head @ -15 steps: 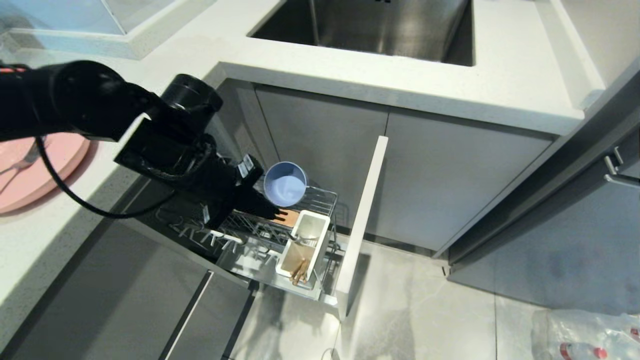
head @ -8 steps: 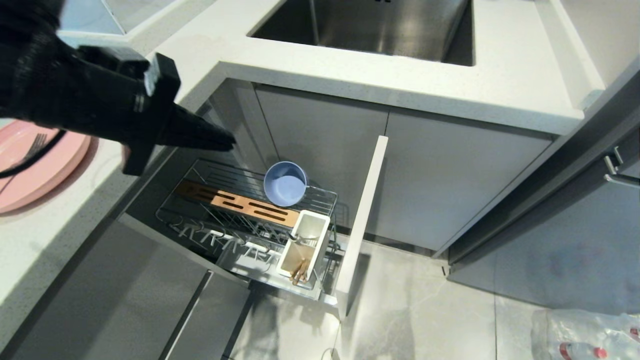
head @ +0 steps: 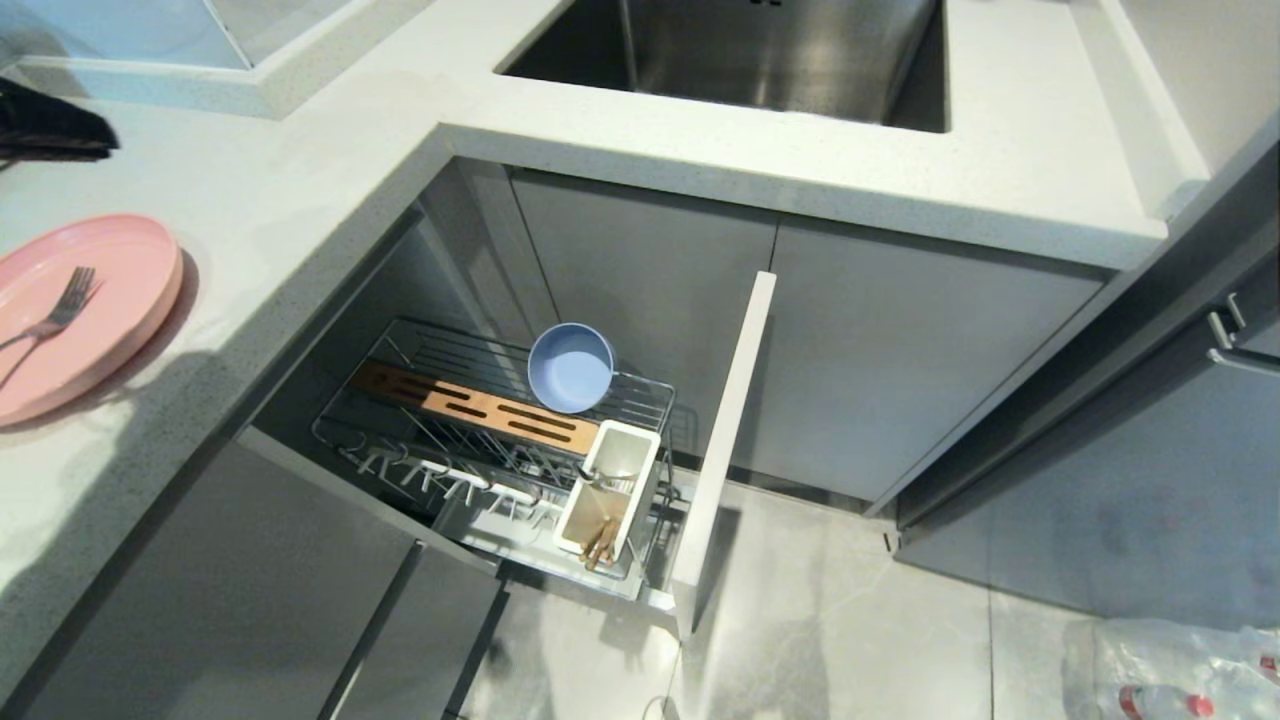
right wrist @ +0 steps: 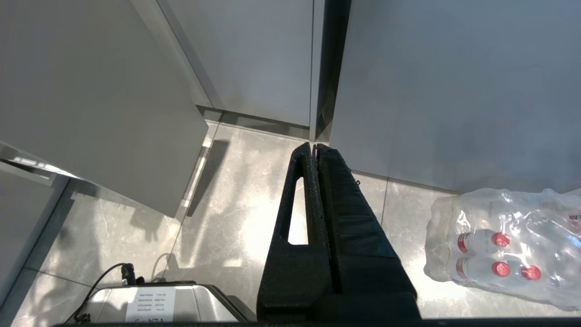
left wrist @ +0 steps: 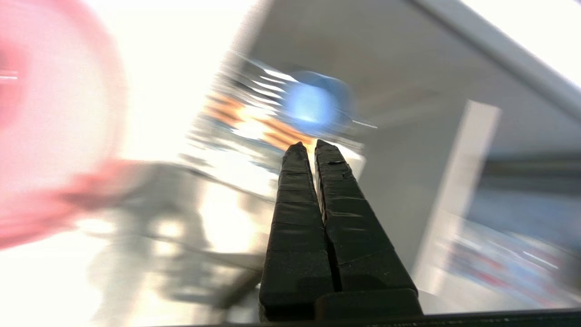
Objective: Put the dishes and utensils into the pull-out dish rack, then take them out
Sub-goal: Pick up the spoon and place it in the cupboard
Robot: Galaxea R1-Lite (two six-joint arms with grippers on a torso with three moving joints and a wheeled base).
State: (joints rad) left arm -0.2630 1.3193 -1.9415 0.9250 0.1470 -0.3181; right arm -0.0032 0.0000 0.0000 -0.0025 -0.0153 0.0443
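the white bench (head: pixel 300 190) fills the upper and left of the head view, with a steel sink (head: pixel 740 50) set into it at top centre. below the bench corner, the pull-out dish rack (head: pixel 480 420) stands drawn out at lower centre of the frame, its front panel (head: pixel 725 440) seen edge-on to its right. the pink plate (head: pixel 85 310) rests on the bench at the left edge, with a silver fork (head: pixel 55 315) lying on it. the blue-grey bowl (head: pixel 570 367) sits in the rack at its upper right, just above the wooden strip (head: pixel 480 402). the white utensil cup (head: pixel 610 490) stands at the rack's lower right, with the chopsticks (head: pixel 600 540) inside it. the left gripper (left wrist: pixel 310 147) has its jaws pressed together on nothing; its view is blurred. the right gripper (right wrist: pixel 314 147) hangs over the floor (right wrist: pixel 227 204), jaws together and empty, near a pack of bottles (right wrist: pixel 504 245).
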